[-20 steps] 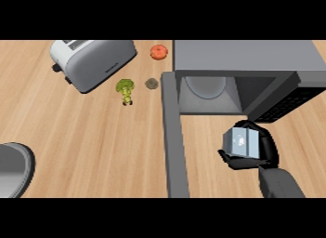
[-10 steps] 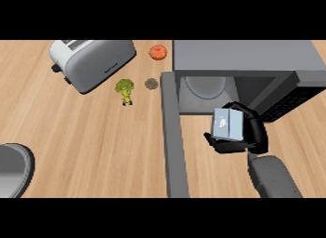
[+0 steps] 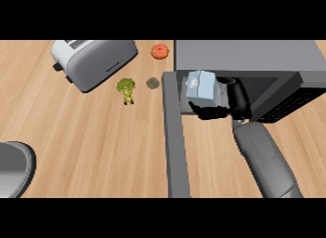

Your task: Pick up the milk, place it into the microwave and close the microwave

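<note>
The wooden counter [image 3: 69, 148] fills the head view, its pale planks showing a fine straight grain. On it at upper right stands the microwave [image 3: 251, 55], a boxy grey appliance with a flat matte top and a dark cavity facing the lower edge; a black control strip [image 3: 296, 100] runs along its right front. Its door [image 3: 173, 148] hangs open, seen edge-on as a long grey bar stretching from the cavity's left corner down toward the view's lower edge. At the lower left edge a rounded grey shape [image 3: 8, 167], smooth and curved, pokes in; what it is cannot be told. At upper left lies a toaster [image 3: 93, 60], a rounded silvery-white block with dark slots on top and a small black knob at its side. The right forearm [image 3: 264, 162], a smooth grey capsule, rises from the lower edge to the cavity mouth. Its right hand [image 3: 224, 104], black, has fingers and thumb curled round the milk [image 3: 201, 86], a pale blue carton with a folded top, held at the microwave's opening, left side. Smaller things sit near the toaster: a green knobbly broccoli [image 3: 126, 88], a round orange-red tomato [image 3: 160, 51], and a small dull brown lump [image 3: 152, 83] just beside the door's hinge end.
</note>
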Robot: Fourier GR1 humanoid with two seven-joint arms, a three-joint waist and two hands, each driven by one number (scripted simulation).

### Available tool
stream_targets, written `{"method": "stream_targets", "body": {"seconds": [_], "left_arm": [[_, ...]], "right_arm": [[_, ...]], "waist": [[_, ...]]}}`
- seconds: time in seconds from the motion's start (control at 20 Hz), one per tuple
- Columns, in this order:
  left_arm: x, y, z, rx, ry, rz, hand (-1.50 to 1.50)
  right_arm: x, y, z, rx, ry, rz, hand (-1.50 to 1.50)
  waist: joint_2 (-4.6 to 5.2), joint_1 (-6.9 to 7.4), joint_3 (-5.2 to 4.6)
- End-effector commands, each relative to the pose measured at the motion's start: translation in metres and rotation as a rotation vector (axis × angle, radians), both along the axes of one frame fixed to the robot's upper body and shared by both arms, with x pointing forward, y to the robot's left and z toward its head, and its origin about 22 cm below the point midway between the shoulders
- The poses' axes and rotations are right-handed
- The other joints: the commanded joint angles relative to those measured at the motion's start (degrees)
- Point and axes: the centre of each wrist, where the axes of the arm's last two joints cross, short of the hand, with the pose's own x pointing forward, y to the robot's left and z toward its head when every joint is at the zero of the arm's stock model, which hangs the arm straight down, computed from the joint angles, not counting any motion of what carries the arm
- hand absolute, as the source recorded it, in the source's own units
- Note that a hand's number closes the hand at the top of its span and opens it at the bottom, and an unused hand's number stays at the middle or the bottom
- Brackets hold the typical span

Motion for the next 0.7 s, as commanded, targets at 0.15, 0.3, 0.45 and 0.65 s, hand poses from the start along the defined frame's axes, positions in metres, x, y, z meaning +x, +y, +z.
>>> {"method": "stream_targets", "body": {"seconds": [0.15, 0.3, 0.45, 0.65], "left_arm": [[0.008, 0.013, 0.001, 0.026, 0.001, -0.007, -1.5], [0.013, 0.007, 0.001, 0.015, -0.009, -0.024, -1.5], [0.013, 0.012, 0.001, 0.015, -0.015, -0.023, -1.5], [0.023, 0.004, -0.001, -0.01, -0.013, -0.052, -1.5]], "right_arm": [[0.047, 0.01, 0.024, -0.145, -0.003, -0.075, 1.5], [0.06, 0.022, 0.033, -0.191, 0.025, -0.123, 1.5], [0.054, 0.009, 0.009, -0.235, 0.002, -0.157, 1.5], [0.068, 0.006, 0.028, -0.218, -0.003, -0.233, 1.5]], "waist": [[0.41, 1.29, -0.06], [0.73, 2.07, -0.04], [0.76, 2.01, -0.02], [1.36, 3.13, 0.03]]}}
